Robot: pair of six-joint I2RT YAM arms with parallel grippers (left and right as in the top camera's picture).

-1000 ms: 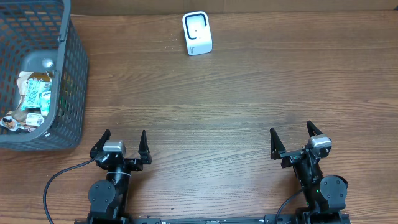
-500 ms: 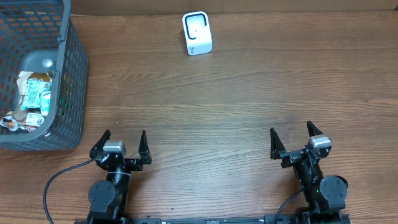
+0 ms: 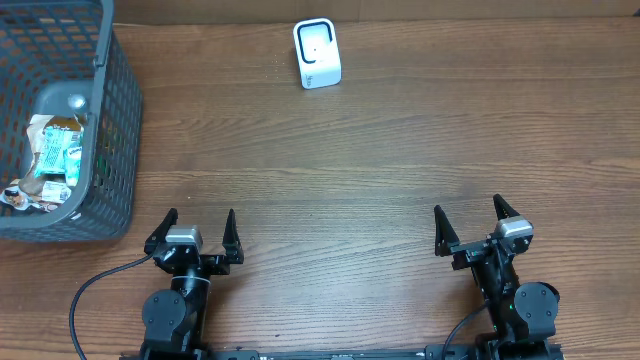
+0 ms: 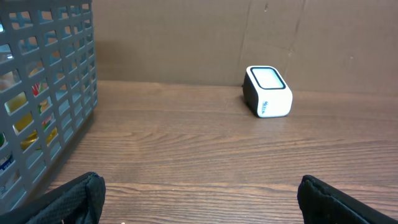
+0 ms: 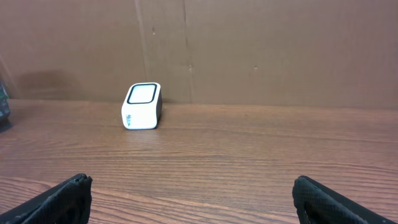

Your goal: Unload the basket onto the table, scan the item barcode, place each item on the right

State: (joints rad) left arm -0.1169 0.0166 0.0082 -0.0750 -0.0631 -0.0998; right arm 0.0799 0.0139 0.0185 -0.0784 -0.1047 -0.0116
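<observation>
Well apart from the white barcode scanner (image 3: pixel 317 54), on its near side, the left gripper (image 3: pixel 200 220) and right gripper (image 3: pixel 468 210) stand spread, empty. Crumpled packets (image 3: pixel 52 158) lie in the grey basket (image 3: pixel 120 110), left of the scanner.

Barcode scanner (image 4: pixel 268 93): teal mark on its side, too small to read.
Packets (image 3: pixel 52 155) in basket (image 3: pixel 120 110): print illegible.
</observation>
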